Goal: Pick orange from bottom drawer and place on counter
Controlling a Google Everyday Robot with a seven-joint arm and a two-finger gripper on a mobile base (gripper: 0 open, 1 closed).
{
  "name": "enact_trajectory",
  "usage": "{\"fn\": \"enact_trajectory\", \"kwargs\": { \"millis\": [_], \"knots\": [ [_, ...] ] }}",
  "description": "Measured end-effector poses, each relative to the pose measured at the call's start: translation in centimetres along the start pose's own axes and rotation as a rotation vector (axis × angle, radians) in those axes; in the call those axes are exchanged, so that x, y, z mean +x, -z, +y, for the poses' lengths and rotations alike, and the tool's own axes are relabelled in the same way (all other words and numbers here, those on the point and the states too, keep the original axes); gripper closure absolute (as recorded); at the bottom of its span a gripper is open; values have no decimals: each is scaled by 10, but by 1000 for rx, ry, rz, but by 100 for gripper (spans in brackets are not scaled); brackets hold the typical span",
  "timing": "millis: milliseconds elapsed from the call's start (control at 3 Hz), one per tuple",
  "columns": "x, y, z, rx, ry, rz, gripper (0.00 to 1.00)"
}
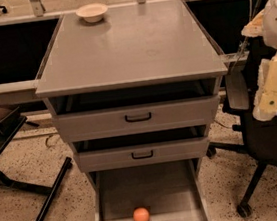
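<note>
The orange (141, 216) lies on the flat grey floor of the open bottom drawer (114, 201), near its front, slightly left of the middle. The counter (128, 46) is the wide grey top of the cabinet. My gripper (268, 102) hangs at the end of the cream-coloured arm at the right edge of the view. It is right of the cabinet, higher than the counter top, high above and well right of the orange, and holds nothing that I can see.
A white bowl (92, 12) stands at the counter's back left. Two grey drawers with black handles (138, 117) sit slightly open above the bottom drawer. A black office chair (268, 142) stands to the right, and a black stand (12, 148) to the left.
</note>
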State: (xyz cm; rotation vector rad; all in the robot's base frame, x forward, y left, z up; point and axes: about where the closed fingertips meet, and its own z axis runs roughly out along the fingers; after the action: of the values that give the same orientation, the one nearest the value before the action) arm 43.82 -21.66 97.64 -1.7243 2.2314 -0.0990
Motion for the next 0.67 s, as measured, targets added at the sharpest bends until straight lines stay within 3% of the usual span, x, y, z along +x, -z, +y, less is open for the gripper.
{"fn": "enact_trajectory", "kwargs": {
  "millis": [667],
  "knots": [
    [-5, -18, -1, 7, -19, -37, 0]
  ]
}}
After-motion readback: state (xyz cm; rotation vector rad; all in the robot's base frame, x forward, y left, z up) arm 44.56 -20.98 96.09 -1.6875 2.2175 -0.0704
